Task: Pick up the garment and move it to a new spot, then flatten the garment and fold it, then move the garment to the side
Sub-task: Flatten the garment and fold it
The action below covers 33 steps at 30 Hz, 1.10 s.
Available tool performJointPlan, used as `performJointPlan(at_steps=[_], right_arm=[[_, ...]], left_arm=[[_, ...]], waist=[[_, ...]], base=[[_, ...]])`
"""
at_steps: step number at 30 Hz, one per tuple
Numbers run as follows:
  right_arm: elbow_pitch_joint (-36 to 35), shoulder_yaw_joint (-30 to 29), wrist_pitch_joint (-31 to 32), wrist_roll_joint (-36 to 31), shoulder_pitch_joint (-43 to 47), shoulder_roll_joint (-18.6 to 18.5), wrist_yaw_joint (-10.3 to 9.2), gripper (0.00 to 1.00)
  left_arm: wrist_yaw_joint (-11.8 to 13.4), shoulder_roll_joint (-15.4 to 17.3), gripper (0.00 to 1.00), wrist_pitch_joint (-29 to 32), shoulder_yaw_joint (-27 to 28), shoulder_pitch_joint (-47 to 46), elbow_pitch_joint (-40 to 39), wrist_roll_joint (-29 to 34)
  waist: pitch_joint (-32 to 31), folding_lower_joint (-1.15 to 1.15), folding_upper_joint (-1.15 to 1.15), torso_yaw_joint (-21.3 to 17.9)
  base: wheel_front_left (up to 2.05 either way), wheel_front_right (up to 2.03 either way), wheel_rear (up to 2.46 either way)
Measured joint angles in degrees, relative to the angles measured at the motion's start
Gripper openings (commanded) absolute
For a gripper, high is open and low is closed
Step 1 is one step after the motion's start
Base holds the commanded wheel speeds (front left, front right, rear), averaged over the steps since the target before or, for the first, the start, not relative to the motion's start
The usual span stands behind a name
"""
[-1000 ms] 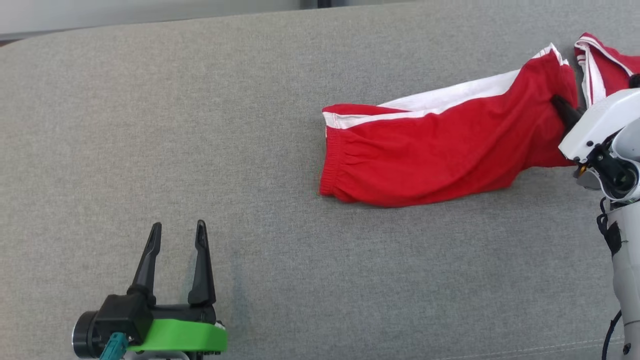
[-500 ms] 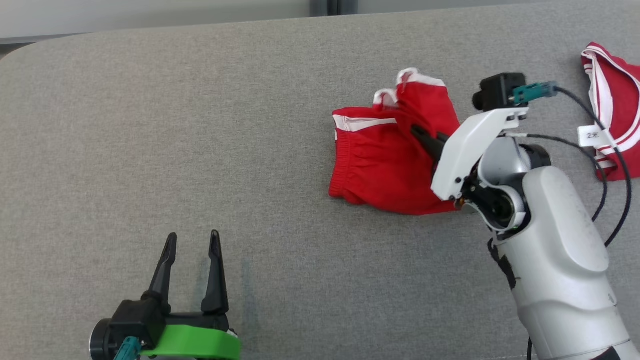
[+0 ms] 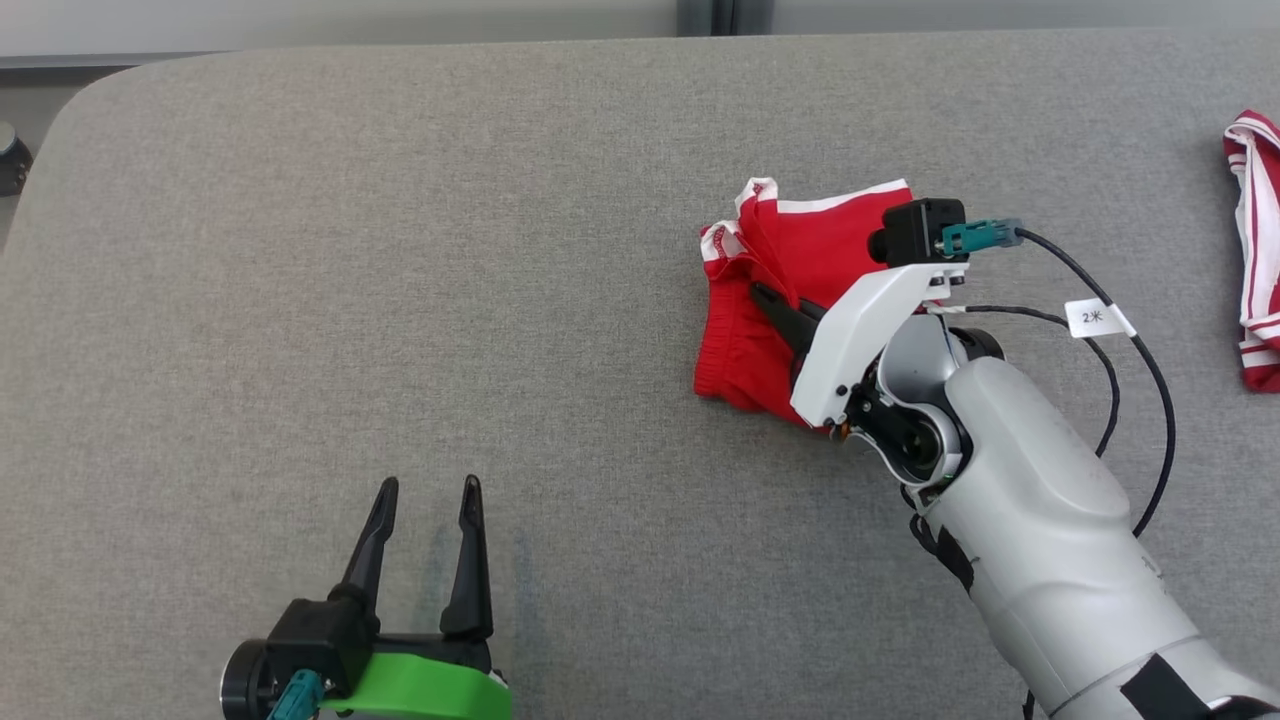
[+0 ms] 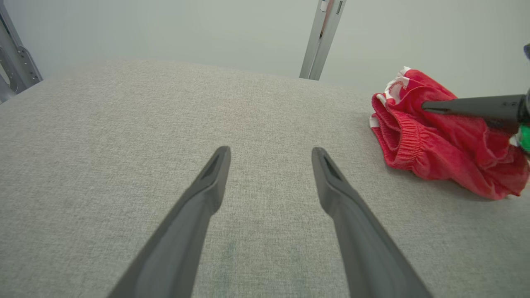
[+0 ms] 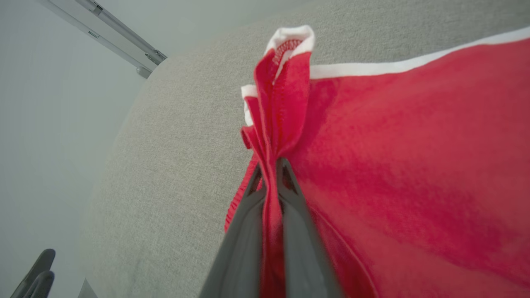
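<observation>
Garment: red shorts [image 3: 745,350] with white trim, doubled over in a loose bundle, right of the middle of the grey padded surface [image 3: 400,250].
Long axis: the elastic waistband forms the bundle's left edge and runs near-to-far. The rest of the cloth extends from it toward the robot's right.
Tool on garment: the right gripper [image 3: 762,293] is clamped on a gathered red-and-white pinch of hem, which stands up between its fingers in the right wrist view [image 5: 269,165].
Deciding relation: the pinched hem sits over the waistband side, so nearly all the cloth lies behind and beneath this gripper, to the right.
Step (judged): fold in progress, with the leg end brought across to the waistband. Letting go here would lay the hem near that edge.
Other tool: the left gripper [image 3: 428,490] has its fingers fully apart and holds nothing. It is low by the near edge, well apart from the shorts, which lie ahead and to its right [image 4: 439,145].
Nearer arm: right.
Surroundings: a second red-and-white piece [image 3: 1255,250] lies at the far right, well apart, and a tagged cable [image 3: 1095,317] loops off the right wrist.
</observation>
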Motion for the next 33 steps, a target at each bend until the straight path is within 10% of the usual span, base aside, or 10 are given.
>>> performJointPlan(at_steps=[3, 6, 19, 26, 33], right_arm=[[3.4, 1.7, -2.9, 2.5, -1.5, 0.0, 0.0, 0.11], [5.9, 3.8, -6.1, 5.9, -2.9, 0.0, 0.0, 1.0], [4.0, 16.6, -18.7, 17.5, -2.5, 0.1, 0.01, 1.0], [3.7, 14.9, -31.6, 1.3, 3.3, -4.7, 0.02, 1.0], [-5.4, 0.7, -33.3, -10.4, 17.8, -10.7, 0.04, 1.0]], left_arm=[[0.0, 0.0, 1.0, 0.0, -0.6, 0.0, 0.4, 0.0], [0.0, 0.0, 1.0, 0.0, -0.8, 0.0, 0.5, 0.0], [0.6, 0.0, 1.0, 0.0, 1.9, 1.7, 0.7, 0.5], [0.8, 0.0, 1.0, 0.0, 4.7, 5.3, -0.8, 1.2], [1.0, 0.0, 1.0, 0.0, 6.8, 8.3, -2.1, 1.5]], waist=[[-0.2, 0.0, 0.0, 0.2], [-0.4, 0.0, 0.0, 0.2], [-2.8, 0.0, 0.0, -1.9], [-6.3, 0.0, 0.0, -4.6], [-10.5, 0.0, 0.0, -7.1]], base=[[0.0, 0.0, 0.0], [0.0, 0.0, 0.0], [0.0, 0.0, 0.0], [0.0, 0.0, 0.0], [0.0, 0.0, 0.0]])
